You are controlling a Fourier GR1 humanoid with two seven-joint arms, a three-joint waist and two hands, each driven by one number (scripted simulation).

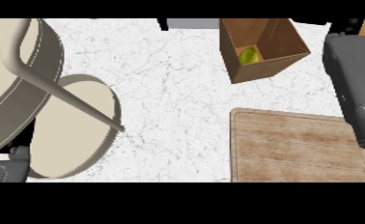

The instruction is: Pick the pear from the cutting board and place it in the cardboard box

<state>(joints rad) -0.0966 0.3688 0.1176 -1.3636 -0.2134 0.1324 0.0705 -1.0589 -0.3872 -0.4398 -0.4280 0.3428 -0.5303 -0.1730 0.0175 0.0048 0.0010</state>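
Your pear (248, 55) already lies inside the cardboard box (281, 63), left of your right robot hand (348, 25); that hand has released it. The placing looks done, so next draw back clear of the box wall.

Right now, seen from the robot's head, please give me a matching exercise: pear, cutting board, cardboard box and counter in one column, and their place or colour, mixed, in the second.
1. pear
2. cutting board
3. cardboard box
4. counter

A. white with fine grey veins
B. open at the top, far right of the view
C. inside the box
D. brown wood grain, near right of the view

Pairs: 1-C, 2-D, 3-B, 4-A.
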